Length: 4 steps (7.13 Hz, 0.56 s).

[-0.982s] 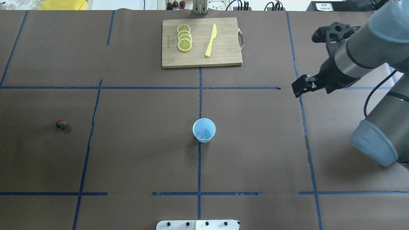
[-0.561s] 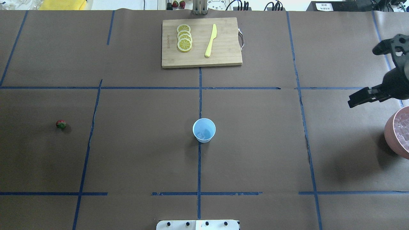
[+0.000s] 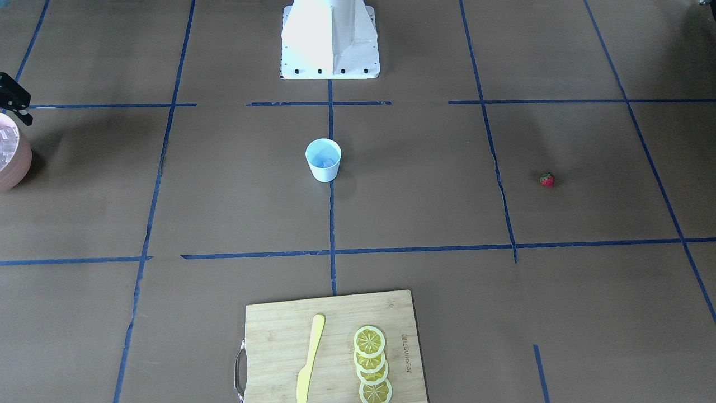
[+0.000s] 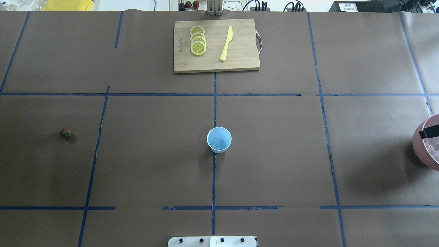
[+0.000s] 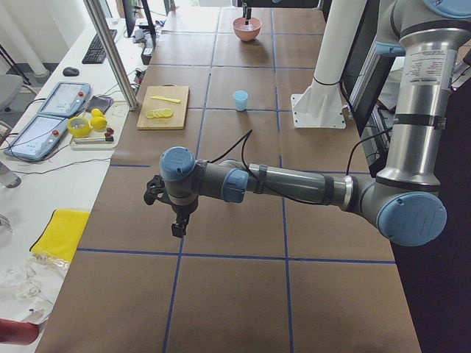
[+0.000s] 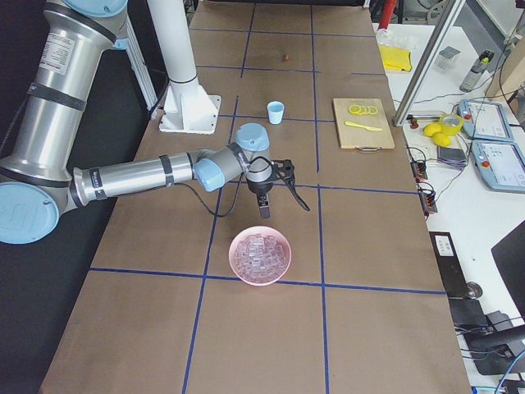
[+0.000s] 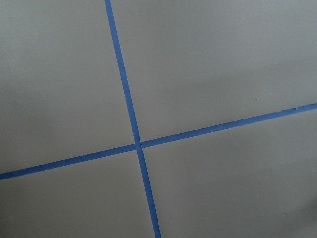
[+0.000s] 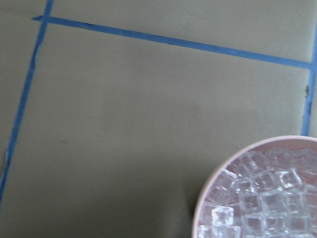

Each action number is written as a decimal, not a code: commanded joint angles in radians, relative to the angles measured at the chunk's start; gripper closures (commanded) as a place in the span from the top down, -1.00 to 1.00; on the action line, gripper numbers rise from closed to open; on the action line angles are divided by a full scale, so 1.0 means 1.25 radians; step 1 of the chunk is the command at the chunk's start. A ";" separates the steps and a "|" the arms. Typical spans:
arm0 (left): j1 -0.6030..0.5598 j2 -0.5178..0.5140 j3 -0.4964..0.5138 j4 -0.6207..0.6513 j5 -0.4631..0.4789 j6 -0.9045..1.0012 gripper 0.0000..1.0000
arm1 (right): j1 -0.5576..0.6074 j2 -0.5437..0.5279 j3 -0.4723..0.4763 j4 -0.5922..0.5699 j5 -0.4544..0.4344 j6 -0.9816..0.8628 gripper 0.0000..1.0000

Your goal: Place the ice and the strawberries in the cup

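Your small pale-blue tapered plastic cup (image 4: 219,139) stands upright mid-desk on a blue tape line. The tiny red strawberry (image 4: 65,133) lies well to its left. On the brown paper-covered desk (image 4: 154,164), far right, clear ice cubes (image 8: 267,198) fill a pinkish-brown bowl (image 4: 421,148). The right arm (image 6: 131,179) stretches low, jaws pointing down by that bowl's rim. The left arm (image 5: 294,184) reaches over bare paper. You cannot tell how wide either pair of jaws stands.

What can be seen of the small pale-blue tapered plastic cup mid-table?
The small pale-blue tapered plastic cup stands upright, round rim up, without a handle, on the brown paper-covered table, on the central blue tape line. It looks like smooth plastic, narrower at the base. A pale glassy piece, seemingly an ice cube, lies inside at the bottom. Nothing else touches it.
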 commanded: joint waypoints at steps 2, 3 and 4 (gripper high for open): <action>0.000 0.009 -0.022 0.002 0.000 -0.003 1.00 | 0.042 -0.019 -0.065 0.010 0.001 -0.045 0.65; 0.001 0.009 -0.022 0.002 0.000 -0.003 1.00 | 0.042 -0.020 -0.078 0.009 0.001 -0.045 0.45; 0.001 0.009 -0.022 0.002 0.000 -0.003 1.00 | 0.042 -0.022 -0.089 0.014 0.001 -0.046 0.25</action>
